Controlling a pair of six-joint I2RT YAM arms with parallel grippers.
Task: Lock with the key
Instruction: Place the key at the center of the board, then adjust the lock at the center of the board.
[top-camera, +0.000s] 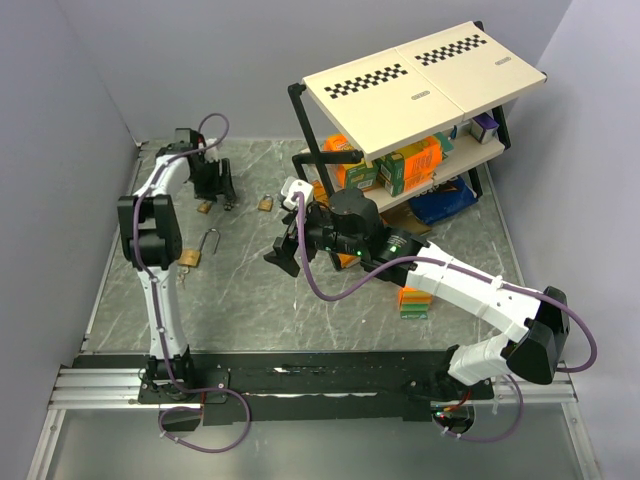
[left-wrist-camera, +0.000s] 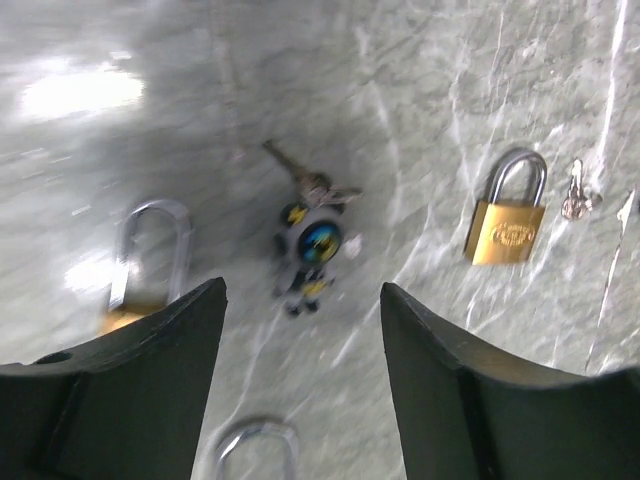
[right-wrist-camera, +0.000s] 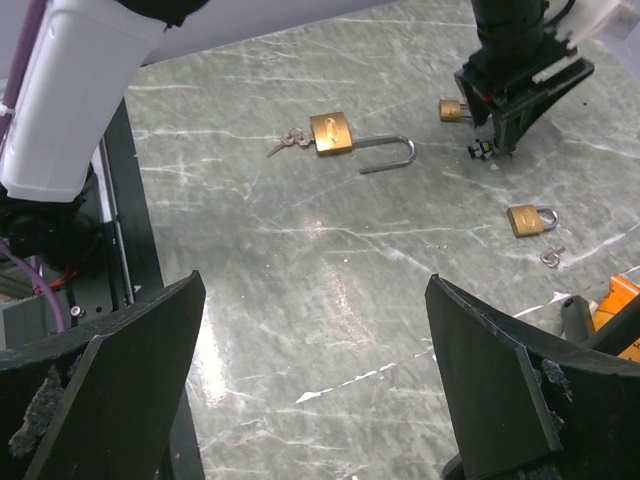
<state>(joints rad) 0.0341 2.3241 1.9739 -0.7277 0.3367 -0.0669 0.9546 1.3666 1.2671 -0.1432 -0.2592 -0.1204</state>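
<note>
left gripper (left-wrist-camera: 300, 290) is spread, nothing between its fingers (left-wrist-camera: 180, 340), and it hangs low over the table (left-wrist-camera: 450, 80) at the far left. the key bunch (left-wrist-camera: 315, 240) lies flat on the table just ahead of the gap and centred on it, touching neither finger. its long axis runs away from the claw, blade at the far end leaning left and the blue-and-yellow fob nearer. that puts it roughly square to the line the fingers close along, so a straight descent looks enough to pinch it across its narrow width. either side lie a blurred padlock (left-wrist-camera: 150, 260) to the left and a shut brass padlock (left-wrist-camera: 505, 222) to the right with a small key (left-wrist-camera: 575, 195) just beside it. the long-shackle padlock (right-wrist-camera: 331, 133) lies open nearer the arms (a key seems to sit at its base). right gripper (right-wrist-camera: 315, 285) gapes wide and empty over mid-table, well apart from the bunch, so the left arm is plainly the nearer.
</note>
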